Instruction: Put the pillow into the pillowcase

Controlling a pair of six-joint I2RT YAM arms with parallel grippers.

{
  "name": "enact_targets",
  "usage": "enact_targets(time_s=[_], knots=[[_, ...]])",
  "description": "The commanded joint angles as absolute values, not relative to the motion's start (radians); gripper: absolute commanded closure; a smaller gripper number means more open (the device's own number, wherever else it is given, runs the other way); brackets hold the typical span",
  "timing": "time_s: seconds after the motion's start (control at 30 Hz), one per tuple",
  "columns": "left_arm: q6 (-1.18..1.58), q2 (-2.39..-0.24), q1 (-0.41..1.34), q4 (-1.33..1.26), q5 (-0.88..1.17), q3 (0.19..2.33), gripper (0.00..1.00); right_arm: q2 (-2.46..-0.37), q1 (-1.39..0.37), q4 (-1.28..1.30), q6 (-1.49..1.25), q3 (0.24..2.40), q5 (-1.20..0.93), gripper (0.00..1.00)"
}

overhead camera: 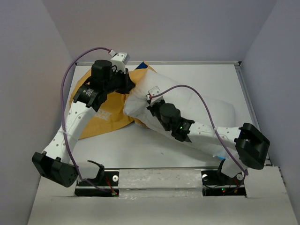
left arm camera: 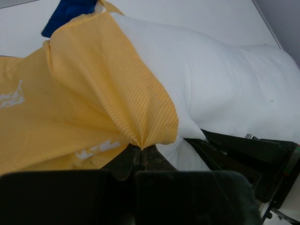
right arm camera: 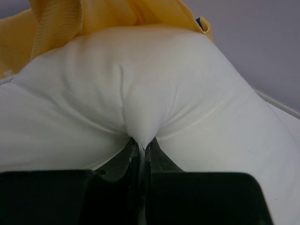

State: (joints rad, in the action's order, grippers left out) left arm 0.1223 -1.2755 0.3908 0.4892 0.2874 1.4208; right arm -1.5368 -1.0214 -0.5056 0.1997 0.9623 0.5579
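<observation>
Closest to the lens, the black two-finger left end effector is pinched tight on a gathered fold of the floppy mustard-yellow fabric pillowcase; the yellow hem drapes over the left end of the plump white rectangular fabric pillow; a patch of the sack's royal blue face shows at the far top.

From above, the pillowcase lies spread on the left half of the white bench, its left border near the bench's left side and its far corner close to the metal rim along the back; the left end effector grips it at its right-hand edge.

The pillow lies slantwise across the middle and right, most of it outside the sack, its right end near the right rim; bare bench lies open in front of it, up to the arm bases.

The black right end effector is clamped on a pucker of the pillow; from above it sits near the pillow's left end.

Count: one pillow; one pillowcase; two arms; two end effectors; two purple cables.
</observation>
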Motion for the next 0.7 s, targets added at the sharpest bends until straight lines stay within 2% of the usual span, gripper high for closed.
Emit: enact_targets(time_s=[0.0, 0.1, 0.2, 0.27, 0.3, 0.33, 0.37, 0.43, 0.5, 0.53, 0.6, 0.67], knots=[[0.172, -1.325, 0.480, 0.338, 0.390, 1.483, 1.00, -1.537, -1.002, -0.581, 0.157, 0.968, 0.571, 1.00], [0.195, -1.434, 0.566, 0.266, 0.345, 1.499, 1.00, -1.546, -0.979, -0.574, 0.066, 0.963, 0.543, 1.00], [0.212, -1.529, 0.587, 0.207, 0.321, 1.551, 0.80, -1.517, -0.930, -0.528, -0.047, 0.933, 0.511, 1.00], [0.216, -1.574, 0.589, 0.206, 0.225, 1.623, 0.52, -1.497, -0.894, -0.509, -0.107, 0.899, 0.467, 1.00], [0.213, -1.551, 0.600, 0.180, 0.186, 1.626, 0.30, -1.483, -0.862, -0.505, -0.120, 0.891, 0.425, 1.00], [0.213, -1.551, 0.600, 0.158, 0.154, 1.626, 0.30, -1.483, -0.851, -0.494, -0.124, 0.890, 0.416, 1.00], [0.215, -1.496, 0.600, 0.141, 0.084, 1.596, 0.12, -1.477, -0.851, -0.482, -0.121, 0.888, 0.414, 1.00], [0.221, -1.358, 0.600, 0.089, -0.042, 1.527, 0.04, -1.477, -0.821, -0.476, -0.117, 0.894, 0.391, 1.00], [0.238, -1.234, 0.600, 0.023, -0.205, 1.351, 0.07, -1.485, -0.809, -0.463, -0.124, 0.902, 0.370, 1.00], [0.277, -1.097, 0.598, 0.008, -0.247, 1.187, 0.15, -1.486, -0.789, -0.463, -0.127, 0.903, 0.361, 1.00], [0.340, -0.921, 0.594, -0.026, -0.305, 1.029, 0.24, -1.482, -0.767, -0.460, -0.155, 0.904, 0.307, 1.00], [0.424, -0.840, 0.594, -0.023, -0.321, 0.805, 0.47, -1.477, -0.746, -0.460, -0.172, 0.907, 0.264, 1.00]])
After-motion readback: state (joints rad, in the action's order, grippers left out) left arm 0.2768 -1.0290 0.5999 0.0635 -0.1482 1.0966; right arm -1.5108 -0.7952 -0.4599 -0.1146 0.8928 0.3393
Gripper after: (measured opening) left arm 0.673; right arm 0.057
